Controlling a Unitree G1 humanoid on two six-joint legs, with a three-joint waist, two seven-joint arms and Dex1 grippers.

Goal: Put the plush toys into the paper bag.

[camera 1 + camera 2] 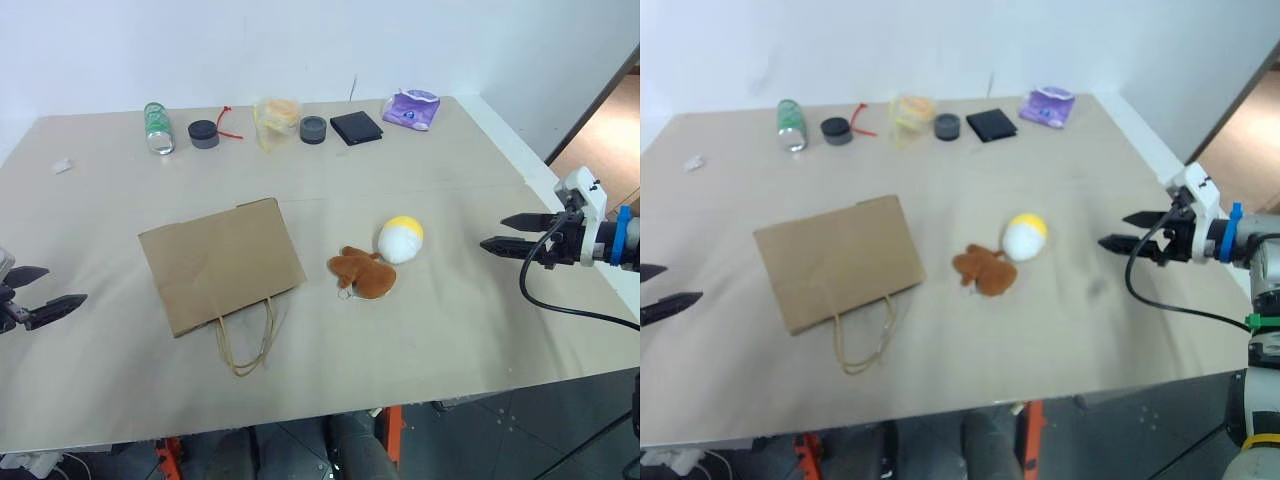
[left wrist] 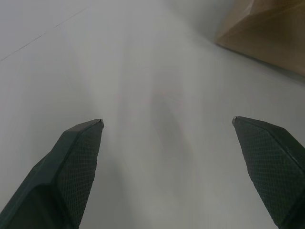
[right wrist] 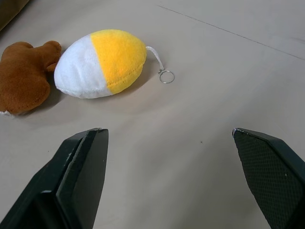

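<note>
A tan table [image 1: 450, 340] seen from above, described from left to right. At the far left edge, the left gripper [image 1: 40, 292] hovers over bare table with its two black fingers spread apart, holding nothing. The paper bag [image 1: 222, 264] lies flat well to its right, its cord handles [image 1: 247, 345] trailing toward the near edge. Right of the bag, near the table's middle, lie the two plush toys: the brown toy [image 1: 363, 273] and, touching it on its far right side, the white ball with a yellow top [image 1: 400, 239]. A small metal ring [image 3: 166, 76] on a cord hangs off the ball's yellow end. Well to the right of the toys, the right gripper [image 1: 507, 232] points toward them, its fingers wide apart and empty. Along the far edge sit a can [image 1: 158, 128], two dark round lids [image 1: 204, 134], a clear plastic bag [image 1: 277, 118], a black square [image 1: 356, 127] and a purple packet [image 1: 412, 109].
</note>
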